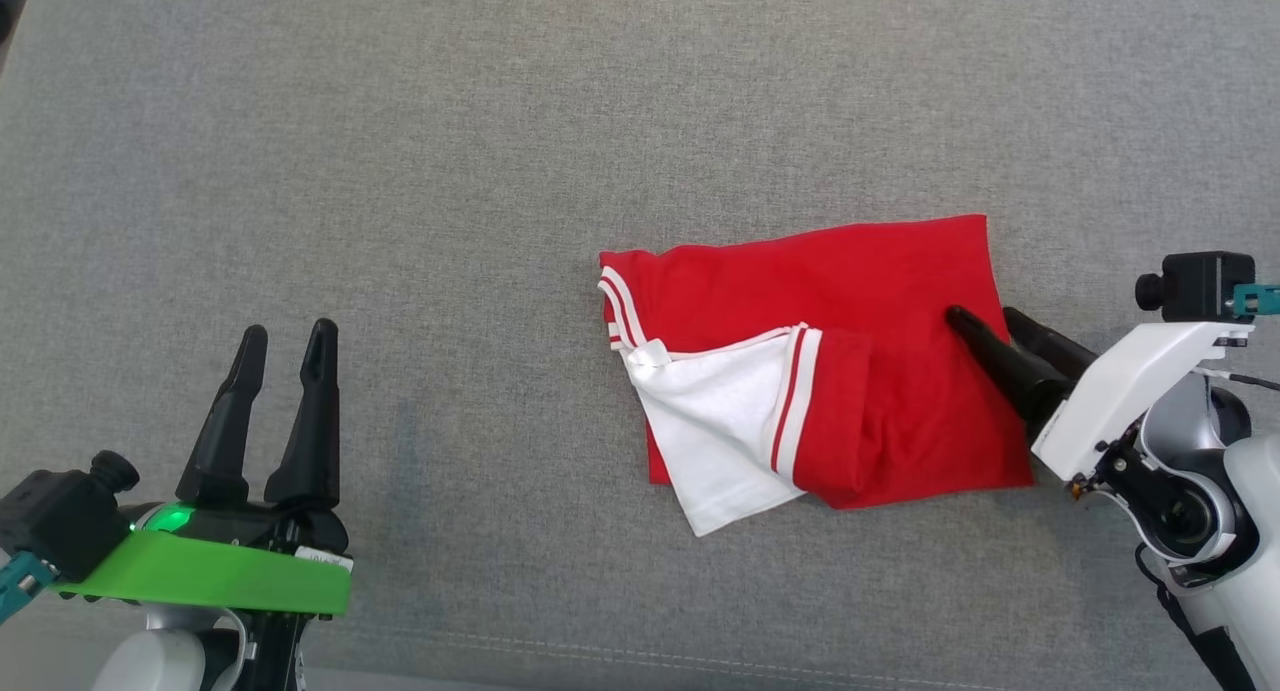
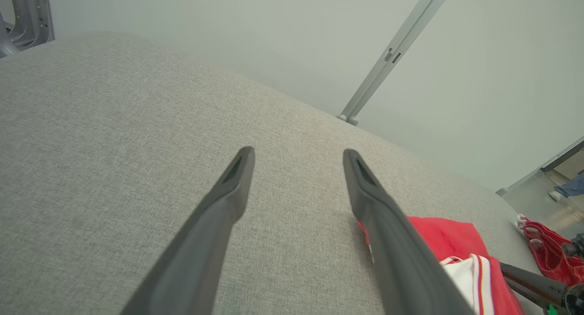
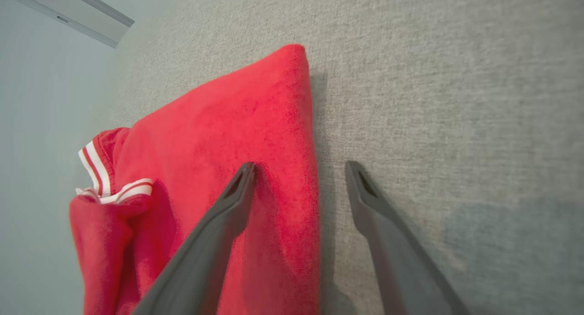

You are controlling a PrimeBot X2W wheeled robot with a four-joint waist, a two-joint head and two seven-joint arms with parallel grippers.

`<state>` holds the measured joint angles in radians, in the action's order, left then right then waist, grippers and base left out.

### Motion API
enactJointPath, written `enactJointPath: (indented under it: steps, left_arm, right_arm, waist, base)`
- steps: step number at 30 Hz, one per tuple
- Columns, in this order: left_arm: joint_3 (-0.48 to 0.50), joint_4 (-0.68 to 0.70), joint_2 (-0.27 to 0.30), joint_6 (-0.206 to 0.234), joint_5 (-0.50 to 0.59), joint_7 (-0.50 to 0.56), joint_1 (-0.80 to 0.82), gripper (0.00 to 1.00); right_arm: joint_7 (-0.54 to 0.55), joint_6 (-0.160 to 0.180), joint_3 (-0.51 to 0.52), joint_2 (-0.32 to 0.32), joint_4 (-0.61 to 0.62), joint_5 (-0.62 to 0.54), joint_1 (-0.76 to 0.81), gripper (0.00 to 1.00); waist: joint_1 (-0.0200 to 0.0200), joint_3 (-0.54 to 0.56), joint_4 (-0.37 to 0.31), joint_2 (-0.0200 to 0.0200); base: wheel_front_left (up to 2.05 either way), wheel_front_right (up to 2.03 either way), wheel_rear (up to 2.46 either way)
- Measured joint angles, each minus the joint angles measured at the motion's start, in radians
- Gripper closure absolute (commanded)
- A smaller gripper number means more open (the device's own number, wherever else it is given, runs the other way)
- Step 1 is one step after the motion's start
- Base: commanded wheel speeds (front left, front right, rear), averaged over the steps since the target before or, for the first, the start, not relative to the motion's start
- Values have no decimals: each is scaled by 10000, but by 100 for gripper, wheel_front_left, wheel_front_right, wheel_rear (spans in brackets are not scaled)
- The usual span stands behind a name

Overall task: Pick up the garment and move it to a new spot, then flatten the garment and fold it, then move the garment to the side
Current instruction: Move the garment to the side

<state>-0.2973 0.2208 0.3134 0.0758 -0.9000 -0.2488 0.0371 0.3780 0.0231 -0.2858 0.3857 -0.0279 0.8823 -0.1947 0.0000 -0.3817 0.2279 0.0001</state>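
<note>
The garment (image 1: 880,301) is a red shirt with a white panel and red-and-white striped trim, lying folded on the grey fabric surface right of centre. My right gripper (image 1: 982,317) is open and straddles its right edge: one finger rests on the red cloth, the other over the bare surface beside it. The right wrist view shows the same, with the garment (image 3: 219,137) under the left finger of the right gripper (image 3: 299,167). My left gripper (image 1: 290,331) stands open and empty at the lower left, far from the shirt. In the left wrist view the left gripper (image 2: 297,152) hovers over bare fabric, the garment (image 2: 447,237) at its lower right.
The grey fabric surface (image 1: 500,171) spreads wide to the left and back. Its front seam (image 1: 700,661) runs near the bottom edge. In the left wrist view another red cloth (image 2: 545,251) lies beyond the far edge, near a metal post (image 2: 392,55) and a person's foot (image 2: 565,189).
</note>
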Motion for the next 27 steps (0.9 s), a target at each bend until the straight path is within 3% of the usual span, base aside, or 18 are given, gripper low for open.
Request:
enactJointPath:
  steps: [5, 6, 7, 8, 17, 27]
  left_arm:
    - [-42, -98, -25, 0, 6, 0, 84, 0]
    - [-44, -125, -38, 0, 12, 0, 100, 0]
    - [-46, -138, -42, 0, 40, 0, 112, 0]
    - [-54, -151, -50, 0, 67, 0, 128, 0]
    - [259, -261, -79, 19, 67, -2, 68, 0]
    - [479, -109, 88, 48, 67, -2, -56, 0]
  right_arm:
    - [21, -360, -261, -113, -211, 163, -86, 0]
    - [27, -430, -322, -104, -268, 159, -138, 35]
    - [27, -502, -389, -107, -316, 146, -220, 84]
    - [61, -581, -443, -119, -366, 150, -295, 100]
    - [203, -1016, -203, -56, 226, 504, -1077, 100]
    - [991, -986, 407, 1225, 819, 533, -1460, 100]
  waist:
    - [0, -10, 124, 0]
    - [0, 14, 149, 0]
    - [0, 40, 172, 0]
    - [0, 68, 195, 0]
    - [0, 402, 161, -1]
    - [0, 563, -494, 0]
  base:
    - [0, 0, 0]
    - [0, 0, 0]
    - [0, 0, 0]
    - [0, 0, 0]
    - [0, 0, 0]
    - [0, 0, 0]
